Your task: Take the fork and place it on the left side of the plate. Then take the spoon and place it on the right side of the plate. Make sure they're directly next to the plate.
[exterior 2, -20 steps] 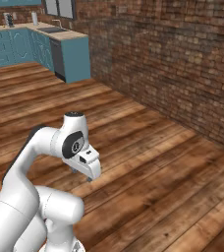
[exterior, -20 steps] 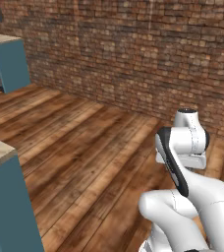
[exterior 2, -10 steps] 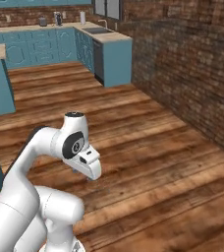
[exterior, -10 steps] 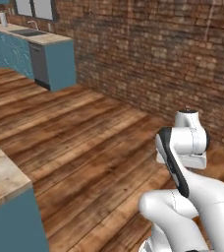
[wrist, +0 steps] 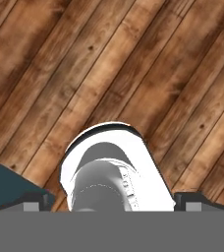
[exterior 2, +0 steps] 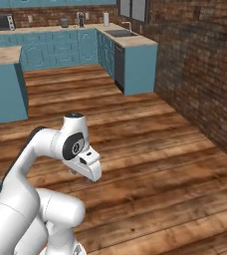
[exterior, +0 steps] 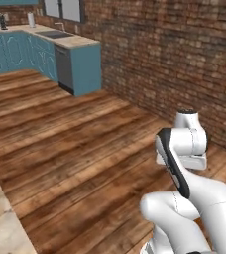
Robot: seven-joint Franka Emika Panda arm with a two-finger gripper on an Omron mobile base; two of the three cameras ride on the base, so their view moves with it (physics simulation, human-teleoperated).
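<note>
Three views, none with fork, spoon or plate, so I'm not at the setting yet. From the left base camera the teal cabinets (exterior: 80, 62) and sink run have swung into frame since a second ago: my base is turning. From the right, an island (exterior 2: 6, 84) appears. Hand camera: floorboards (wrist: 133, 64); fingertips spread apart, holding nothing

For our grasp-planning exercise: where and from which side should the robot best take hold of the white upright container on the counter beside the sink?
Probably around the middle of the white container, approached level from the counter's floor side: it stands upright, tall and narrow, with the wall behind it. Too small to tell more.
</note>
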